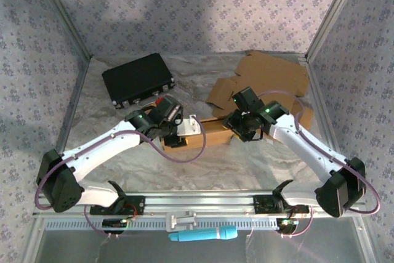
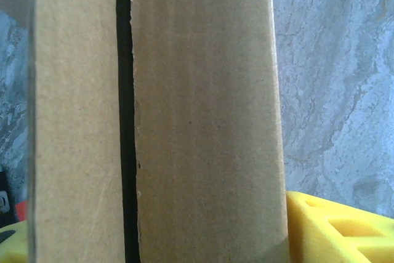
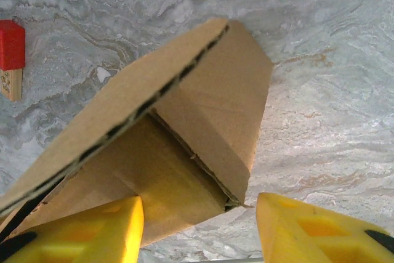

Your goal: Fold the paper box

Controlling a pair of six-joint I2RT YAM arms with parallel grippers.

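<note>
The paper box [image 1: 206, 135] is recorded at the centre of the table [image 1: 117, 158], clamped across its width by the left gripper [image 1: 175, 136], while the right gripper [image 1: 238, 127], found open astride the end flap [image 3: 215, 103], is best closed squarely so that skewing is avoided.

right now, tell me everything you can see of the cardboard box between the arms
The cardboard box is plain brown corrugated board, long and partly folded, lying on the marbled table between the arms. The left gripper straddles one end, where two panels meet at a dark slit, a yellow finger flush against its edge. At the other end a flap stands lifted, fluting exposed, between the right gripper's open fingers.
</note>
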